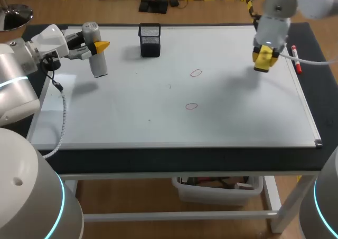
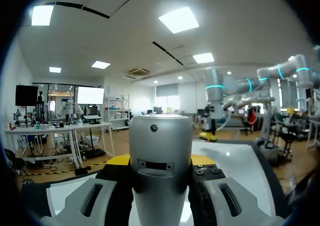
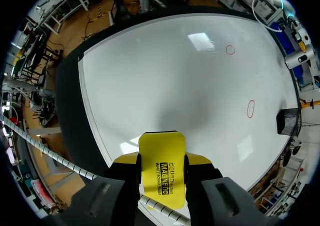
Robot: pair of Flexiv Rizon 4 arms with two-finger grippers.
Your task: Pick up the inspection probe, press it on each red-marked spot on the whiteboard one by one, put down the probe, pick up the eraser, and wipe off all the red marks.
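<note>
On our left, arm pose: our left arm (image 1: 21,64) comes in from the left side with its wrist held level. The left gripper (image 1: 103,45) points sideways over the far left corner of the whiteboard (image 1: 227,122).
Left gripper state: clenched on the inspection probe (image 1: 95,51), with one yellow tip on each side of its silver barrel.
Probe position: close to upright and crosswise between our fingers. Its lower end is raised off the board, and its shadow lies apart from it on the surface.
Right arm pose: our right arm (image 1: 277,17) descends from the far right corner. The right gripper (image 1: 264,59) points down over the right part of the board.
Right gripper state: grasping the yellow eraser (image 3: 161,168), which stands out past the fingertips.
Eraser position: above the board near its right edge, and it does not touch.
Red marks (image 1: 196,73): two small outlined rings near the board's middle, one nearer us than the other. They are well apart from both grippers.
Other items: a black mesh holder (image 1: 150,39) stands on the far part of the board, just beside the probe. A red marker (image 1: 297,59) lies past the right edge.
</note>
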